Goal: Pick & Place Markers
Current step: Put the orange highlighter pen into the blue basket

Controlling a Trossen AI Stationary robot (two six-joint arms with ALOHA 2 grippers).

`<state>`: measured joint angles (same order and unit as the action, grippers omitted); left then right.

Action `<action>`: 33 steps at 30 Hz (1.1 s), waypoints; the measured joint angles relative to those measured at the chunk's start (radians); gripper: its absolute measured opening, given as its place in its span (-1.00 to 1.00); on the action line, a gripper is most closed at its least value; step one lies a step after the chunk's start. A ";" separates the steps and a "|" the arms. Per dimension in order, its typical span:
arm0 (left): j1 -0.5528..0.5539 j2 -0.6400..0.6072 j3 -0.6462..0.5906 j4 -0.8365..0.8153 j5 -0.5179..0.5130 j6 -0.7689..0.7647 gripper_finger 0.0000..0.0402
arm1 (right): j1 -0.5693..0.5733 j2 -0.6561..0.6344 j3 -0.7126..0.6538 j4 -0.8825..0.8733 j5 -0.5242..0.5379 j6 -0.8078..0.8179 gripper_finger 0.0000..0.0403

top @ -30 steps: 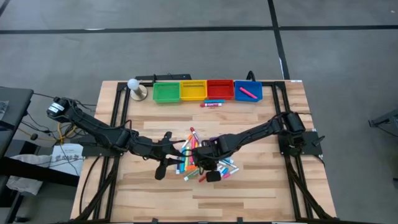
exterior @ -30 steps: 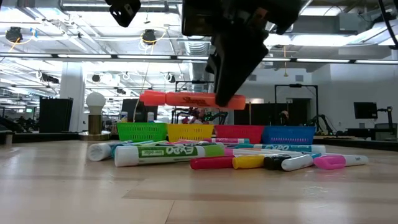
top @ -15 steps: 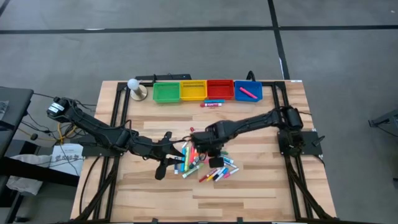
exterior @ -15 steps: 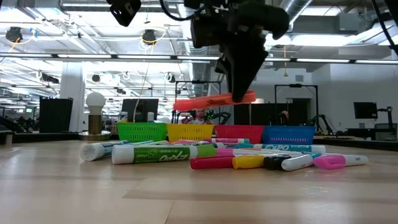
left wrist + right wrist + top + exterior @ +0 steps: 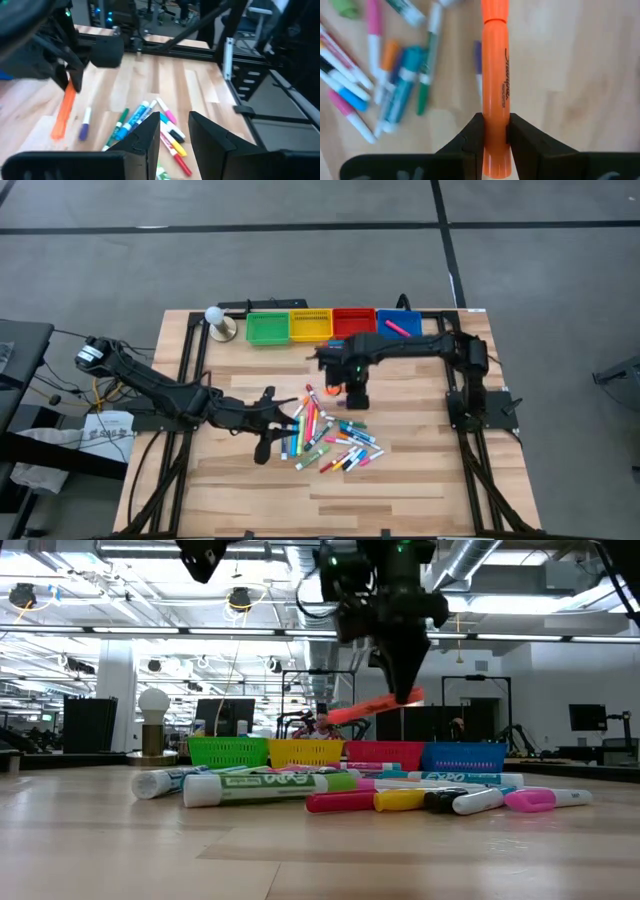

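Since the earlier frame, the right gripper has travelled away from the pile of markers toward the row of bins at the far edge of the bench, and it has carried the orange marker with it. Now this marker hangs in the air above the wood, between the pile and the bins, tilted a little in the low view. The gripper is closed narrowly on it, with one finger on each side of the barrel near one end, so most of the marker's length sticks out forward past the fingers.

The marker looks light and stiff, a smooth plastic tube that probably does not bend or break under such a grip. Its round, glossy surface may be slippery, so it could turn or slide between the fingers when the arm swings. A hold nearer to the middle of the barrel would likely balance it better than one at the end; the cap is a poorer place, because it might come off.

The left gripper waits high over the bench just beside the pile, its fingers partly apart and holding nothing. The yellow bin and red bin stand close ahead of the carried marker.
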<state>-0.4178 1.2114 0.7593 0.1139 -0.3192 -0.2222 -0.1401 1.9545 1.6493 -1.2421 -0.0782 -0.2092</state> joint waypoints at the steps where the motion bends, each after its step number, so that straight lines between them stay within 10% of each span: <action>1: 0.008 0.000 0.000 0.000 -0.002 0.000 -0.49 | -0.024 -0.002 0.000 0.000 0.000 -0.010 -0.69; 33: 0.258 0.000 0.000 0.000 -0.003 -0.029 -0.49 | -0.865 -0.029 -0.001 -0.193 -0.159 -0.184 -0.69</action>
<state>-0.1599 1.2118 0.7593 0.1135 -0.3218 -0.2508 -1.0048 1.9255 1.6480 -1.4353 -0.2369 -0.3927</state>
